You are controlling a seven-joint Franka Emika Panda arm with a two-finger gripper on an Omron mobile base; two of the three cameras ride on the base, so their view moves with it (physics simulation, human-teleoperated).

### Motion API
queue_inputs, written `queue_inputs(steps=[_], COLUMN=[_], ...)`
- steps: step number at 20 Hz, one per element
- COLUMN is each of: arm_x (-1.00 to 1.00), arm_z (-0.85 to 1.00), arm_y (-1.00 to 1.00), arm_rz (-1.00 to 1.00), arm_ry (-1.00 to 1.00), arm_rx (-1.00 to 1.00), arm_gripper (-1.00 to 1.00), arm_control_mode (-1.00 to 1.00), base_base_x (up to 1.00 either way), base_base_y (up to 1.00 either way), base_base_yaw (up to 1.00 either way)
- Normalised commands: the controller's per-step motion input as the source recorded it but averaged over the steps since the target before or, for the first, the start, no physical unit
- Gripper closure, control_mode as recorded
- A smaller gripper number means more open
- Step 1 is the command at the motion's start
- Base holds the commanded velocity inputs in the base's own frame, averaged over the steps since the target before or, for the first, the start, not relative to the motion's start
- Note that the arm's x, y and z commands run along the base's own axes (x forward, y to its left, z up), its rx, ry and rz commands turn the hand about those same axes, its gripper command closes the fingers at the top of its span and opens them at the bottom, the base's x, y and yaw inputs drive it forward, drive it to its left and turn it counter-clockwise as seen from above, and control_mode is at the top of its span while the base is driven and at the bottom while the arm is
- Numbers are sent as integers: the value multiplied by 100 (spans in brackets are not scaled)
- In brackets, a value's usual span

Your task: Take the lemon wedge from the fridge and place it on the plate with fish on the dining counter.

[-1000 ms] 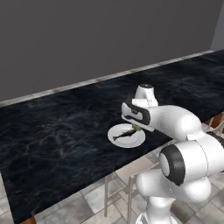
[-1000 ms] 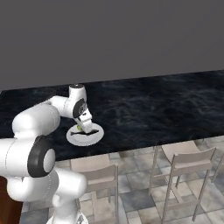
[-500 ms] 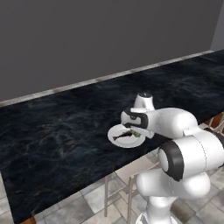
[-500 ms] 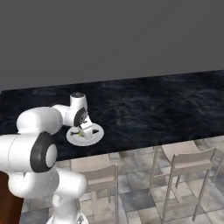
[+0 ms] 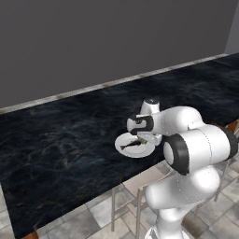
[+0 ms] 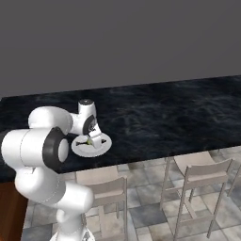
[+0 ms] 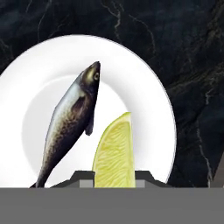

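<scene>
The lemon wedge (image 7: pixel 114 153), yellow-green, is pinched between my gripper's (image 7: pixel 114 177) dark finger tips and hangs just over the white plate (image 7: pixel 148 100). A dark silvery fish (image 7: pixel 70 122) lies on the plate to the wedge's left. From the base views, my gripper (image 5: pixel 144 136) (image 6: pixel 92 139) hovers low over the plate (image 5: pixel 135 148) (image 6: pixel 101 147), which sits near the front edge of the black marbled dining counter (image 5: pixel 70 135) (image 6: pixel 155 117). The fridge is out of view.
Light wooden chairs (image 6: pixel 197 176) (image 6: pixel 106 190) stand on the tiled floor in front of the counter, one (image 5: pixel 135 184) right below the plate. A plain grey wall (image 5: pixel 93 37) runs behind the counter.
The hand has come down closer to the plate, with the arm's elbow rising higher. The jaws stay shut on the lemon wedge.
</scene>
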Motion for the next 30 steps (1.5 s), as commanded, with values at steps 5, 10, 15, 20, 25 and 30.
queue_inputs(steps=[5, 10, 15, 20, 25, 30], arm_x=[0, 0, 9, 18, 32, 22], arm_z=[-40, -32, -14, -7, -2, -1], arm_y=[0, 0, 0, 0, 0, 0], arm_rz=[-1, -1, -2, -1, -3, -3], arm_ry=[0, 0, 0, 0, 0, 0], arm_rx=[0, 0, 0, 0, 0, 0], arm_gripper=[100, 100, 100, 100, -100, -100], arm_control_mode=[-100, -100, -100, -100, -100, -100], base_base_x=[0, 0, 0, 0, 0, 0], base_base_y=[0, 0, 0, 0, 0, 0], base_base_yaw=[0, 0, 0, 0, 0, 0])
